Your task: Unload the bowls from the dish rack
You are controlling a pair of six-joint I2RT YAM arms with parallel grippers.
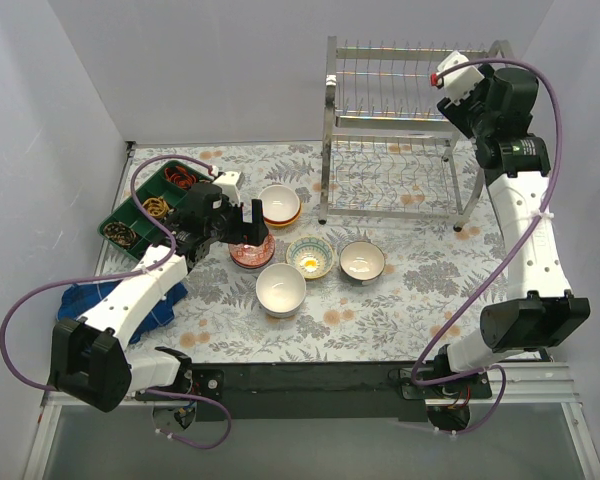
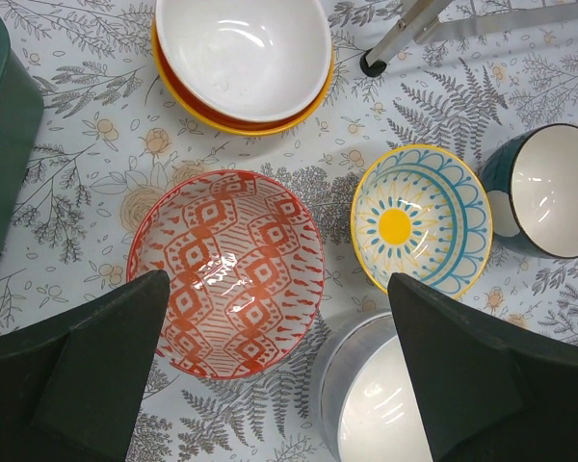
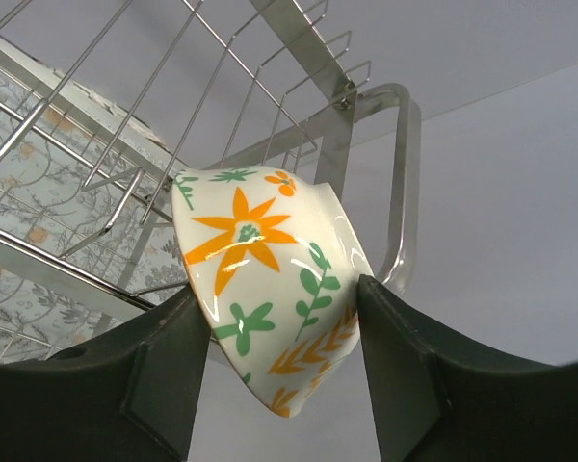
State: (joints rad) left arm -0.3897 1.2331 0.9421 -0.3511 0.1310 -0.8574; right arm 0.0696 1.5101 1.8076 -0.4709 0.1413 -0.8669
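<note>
The chrome dish rack (image 1: 410, 120) stands at the back right. At its upper tier's right end my right gripper (image 3: 279, 308) is closing on a white floral bowl (image 3: 260, 260) with orange flowers and green leaves, a finger at each side, beside the rack's wires (image 3: 337, 125). Several bowls sit on the table: an orange-and-white stack (image 2: 241, 53), a red-patterned one (image 2: 226, 269), a yellow-rimmed blue-patterned one (image 2: 421, 221), a teal one (image 2: 549, 188) and a white one (image 2: 376, 404). My left gripper (image 2: 275, 375) hangs open above the red-patterned and white bowls, holding nothing.
A green compartment tray (image 1: 145, 205) with small items sits at the far left, and a blue cloth (image 1: 85, 298) lies near the left arm. One rack foot (image 2: 371, 65) stands close to the orange-and-white stack. White walls enclose the table.
</note>
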